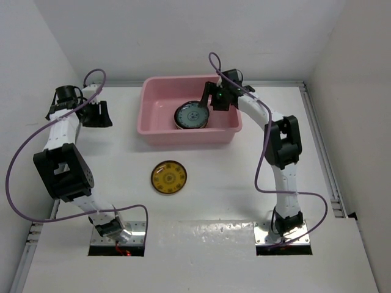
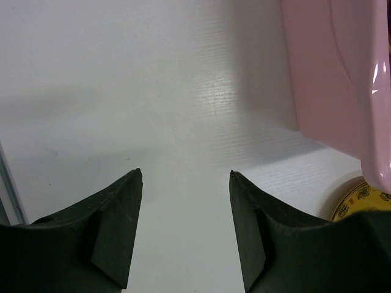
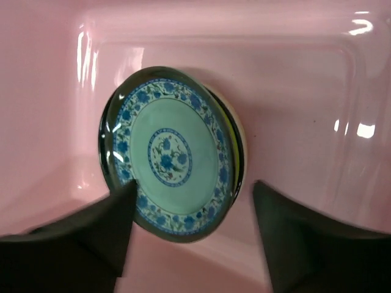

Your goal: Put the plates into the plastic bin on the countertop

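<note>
Plates near to far: yellow-brown patterned saucer [image 1: 168, 177] flat on the bench [image 1: 214, 183], just in front of the pink bin [image 1: 183, 135], untouched. Left tool [image 2: 186, 174] spread, grasping nothing, hovering over bare bench left of the bin. Right tool [image 3: 194, 183] over the bin, fingers parted either side of the blue-patterned saucer [image 3: 171, 149], not pinching it.

Best handling, by judgement: raise straight up past the bin's rim without nudging that saucer, then go for the yellow one by its edge.

Blue saucer glossy, floral ring, dark rim, lying mid-bin on a paler plate [image 3: 237, 137].
</note>
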